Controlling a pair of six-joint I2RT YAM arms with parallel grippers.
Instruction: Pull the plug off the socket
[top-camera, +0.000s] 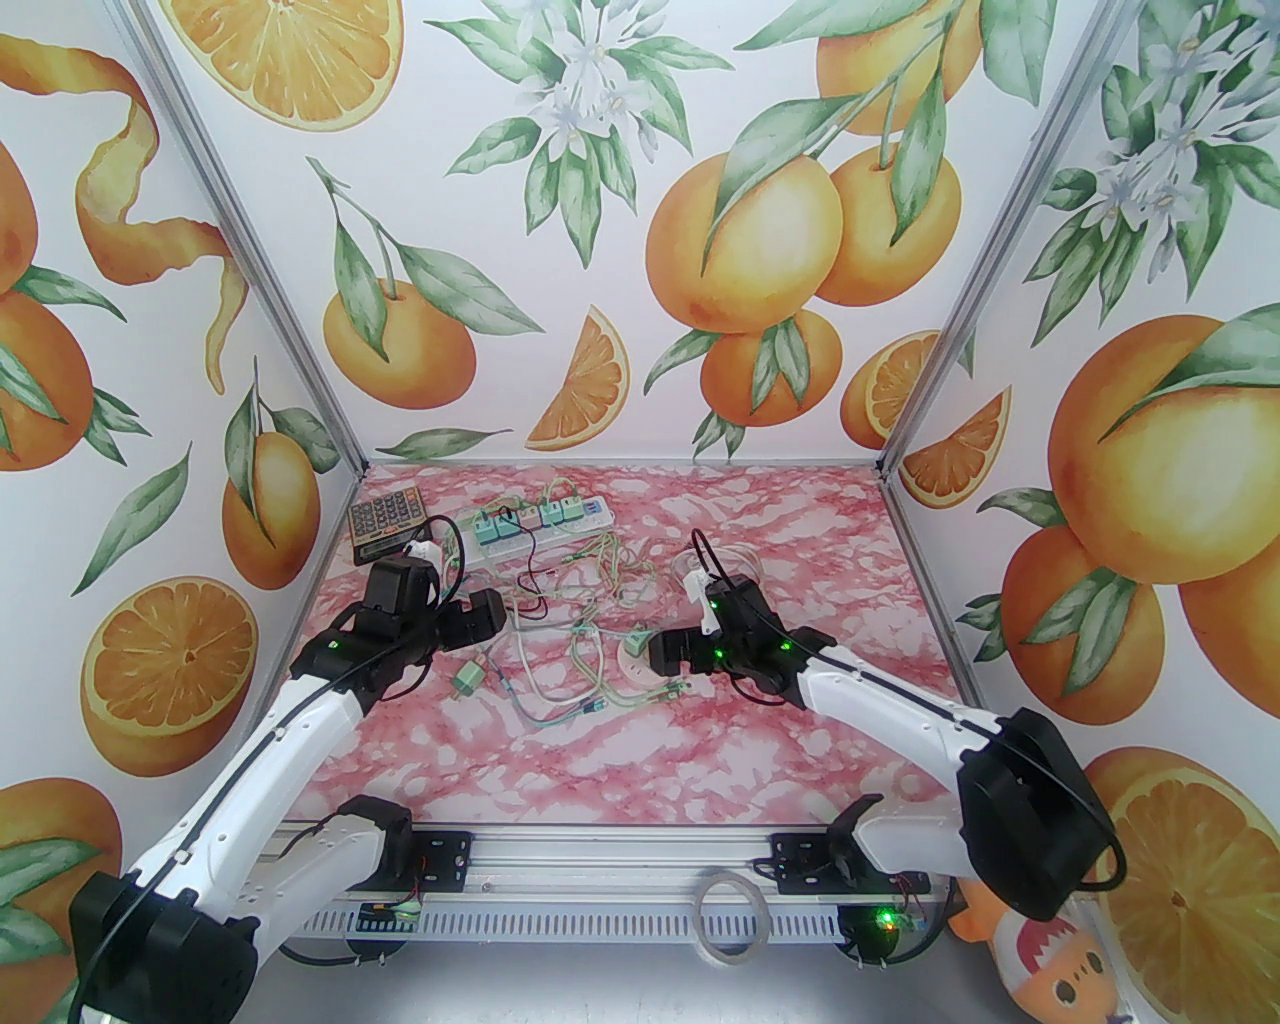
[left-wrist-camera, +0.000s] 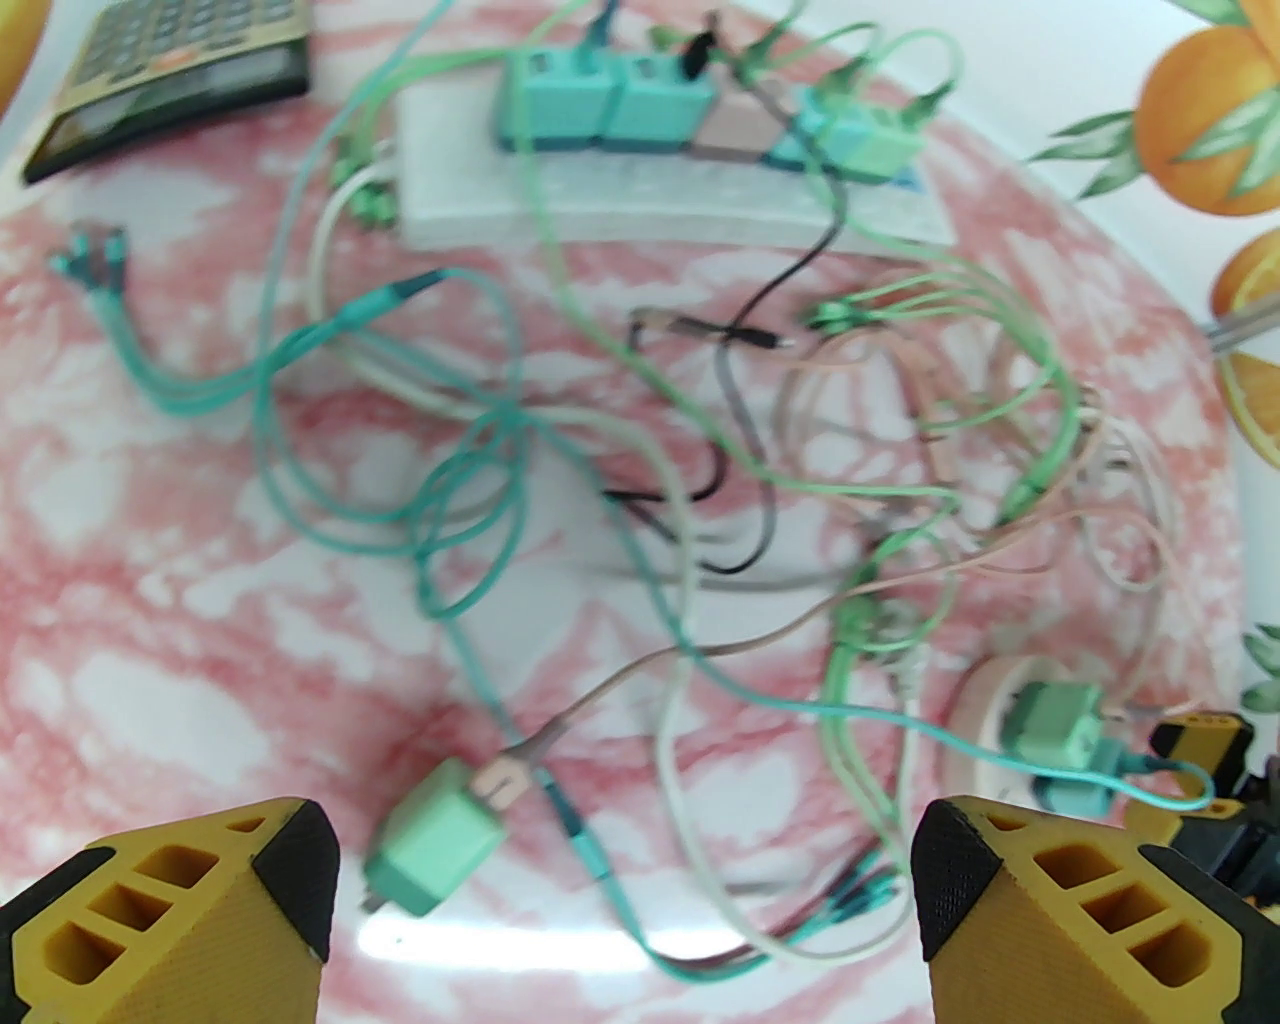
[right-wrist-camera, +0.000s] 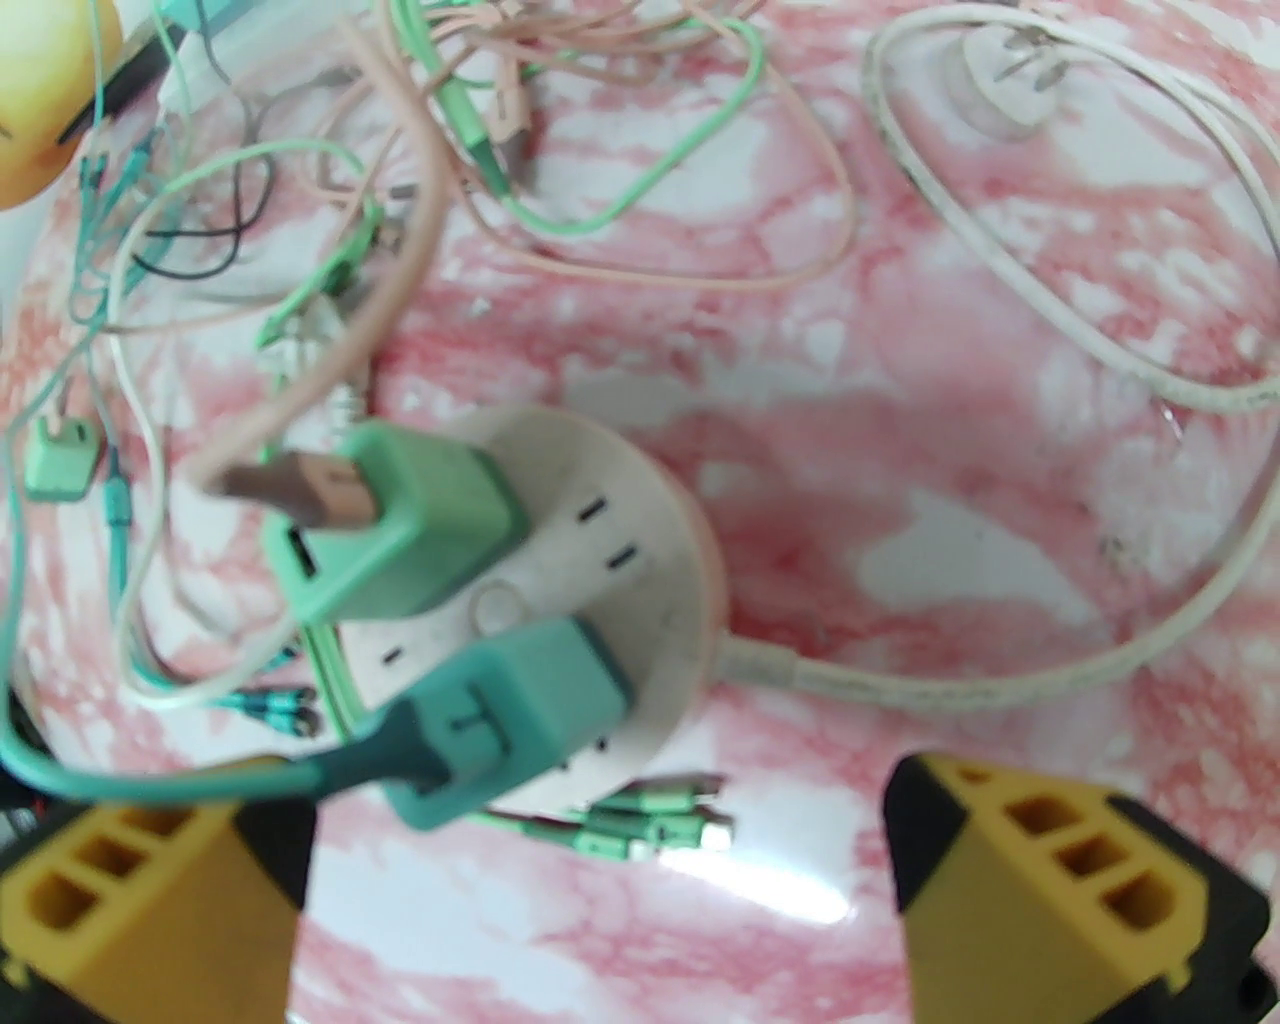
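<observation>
So, both claws are released, holding nothing. The right claw (right-wrist-camera: 600, 830) hovers close over the round white plastic socket hub (right-wrist-camera: 685, 560), where a light green square plug (right-wrist-camera: 410, 540) and a teal square plug (right-wrist-camera: 510, 720) sit pushed in side by side. The left claw (left-wrist-camera: 625, 860) hangs above a loose mint-green plug (left-wrist-camera: 430, 850) lying on the pink marbled bench (left-wrist-camera: 150, 620). Looks like the line-up step to me: next, drop onto one seated plug, clench its sides, pull straight out.
</observation>
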